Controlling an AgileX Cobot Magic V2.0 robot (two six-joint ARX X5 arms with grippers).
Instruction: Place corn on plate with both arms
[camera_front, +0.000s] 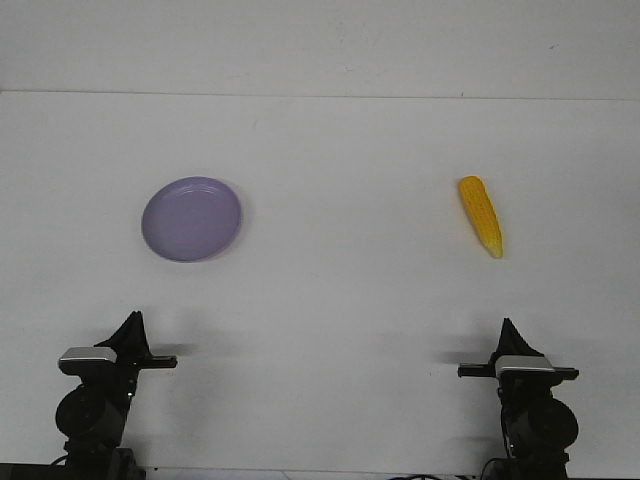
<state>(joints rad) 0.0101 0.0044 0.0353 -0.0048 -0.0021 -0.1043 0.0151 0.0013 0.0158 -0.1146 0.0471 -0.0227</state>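
White worktop fills nearly the whole front view, meeting a paler wall along a straight edge far back. The plate, lavender and shallow with a slightly raised rim, lies flat on the left half of the worktop, nothing on it. The corn, yellow-orange, lies on the right half, well apart from the plate, at roughly the same depth. It lies lengthwise away from the robot and slightly slanted: the thick blunt end is farther back and a little to the left, and the pointed tip is nearer the robot and a little to the right. Neither thing is touched by an arm. Both arms sit low at the near edge, well short of the plate and the corn. The left jaws show as a single dark point rising above a silver-grey wrist block, in front of the plate but nearer the robot. The right jaws show the same way, a dark point above its grey block, in front of the corn and a little to its right. From this angle each pair of fingers overlaps into one pointed shape, so I cannot tell how far either is parted; neither has hold of anything.
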